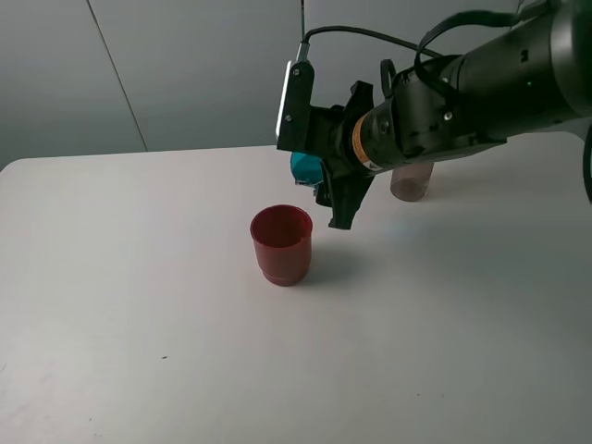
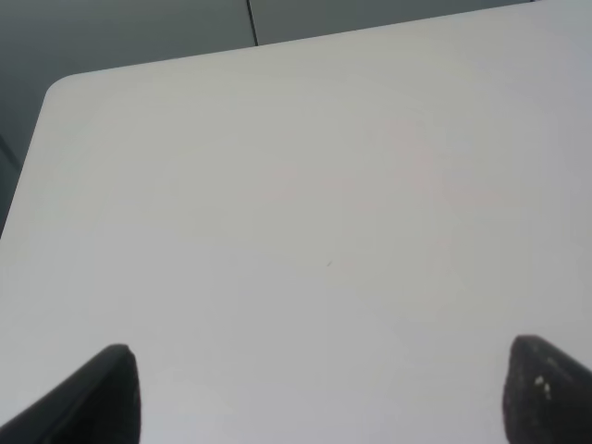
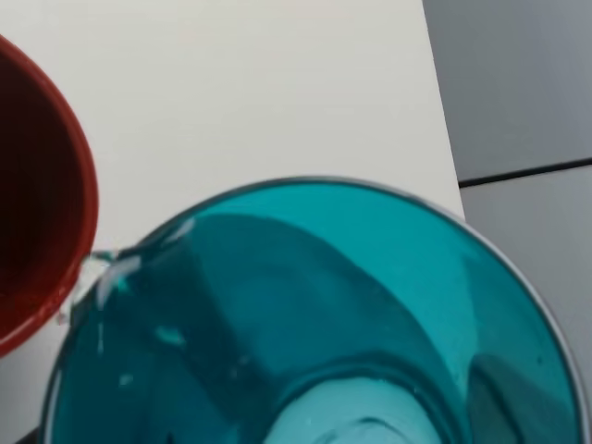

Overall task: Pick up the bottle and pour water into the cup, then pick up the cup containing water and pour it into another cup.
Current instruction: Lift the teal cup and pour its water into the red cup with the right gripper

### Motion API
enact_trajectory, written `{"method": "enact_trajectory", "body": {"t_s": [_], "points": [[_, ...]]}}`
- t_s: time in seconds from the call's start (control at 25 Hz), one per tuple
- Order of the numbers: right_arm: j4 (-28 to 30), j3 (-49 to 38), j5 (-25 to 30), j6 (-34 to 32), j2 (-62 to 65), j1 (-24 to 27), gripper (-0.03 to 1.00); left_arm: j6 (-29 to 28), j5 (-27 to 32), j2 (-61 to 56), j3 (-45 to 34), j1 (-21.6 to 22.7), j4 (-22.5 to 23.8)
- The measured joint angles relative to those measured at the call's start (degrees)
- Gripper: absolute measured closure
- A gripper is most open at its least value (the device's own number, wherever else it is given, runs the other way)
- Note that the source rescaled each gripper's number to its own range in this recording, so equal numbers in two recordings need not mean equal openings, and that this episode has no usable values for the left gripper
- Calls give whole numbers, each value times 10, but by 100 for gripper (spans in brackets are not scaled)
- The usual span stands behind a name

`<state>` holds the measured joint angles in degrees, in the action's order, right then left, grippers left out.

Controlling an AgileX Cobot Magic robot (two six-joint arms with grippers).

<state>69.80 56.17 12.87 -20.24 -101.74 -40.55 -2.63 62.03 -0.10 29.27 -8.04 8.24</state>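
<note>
The red cup stands upright on the white table. Just behind it and higher than its rim, the right gripper reaches in on its dark arm. Its jaws are closed around the teal cup, which hangs clear of the table. The teal cup is tipped far over, with its mouth turned toward the red cup. Seen close up, its lip sits right at the red cup's rim, and a glint of water clings there. Farther back than the red cup and off to its right as I look, the bottle stands on the table. Only its lower part shows beneath the arm. The left gripper hangs over plain tabletop with its fingers spread wide and nothing between them. I cannot place it against the red cup.
</note>
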Motion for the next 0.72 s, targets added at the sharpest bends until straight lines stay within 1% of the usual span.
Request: {"method": "enact_trajectory", "body": {"t_s": [0.16,0.24,0.48,0.56,0.72], "points": [[21,0,0,0,0,-6,84,0,0,0,0,0,0],[43,0,7,-7,0,-6,84,0,0,0,0,0,0],[130,0,12,-68,0,-6,84,0,0,0,0,0,0],[150,0,16,-82,0,-6,84,0,0,0,0,0,0],[178,0,18,-90,0,-6,84,0,0,0,0,0,0]]}}
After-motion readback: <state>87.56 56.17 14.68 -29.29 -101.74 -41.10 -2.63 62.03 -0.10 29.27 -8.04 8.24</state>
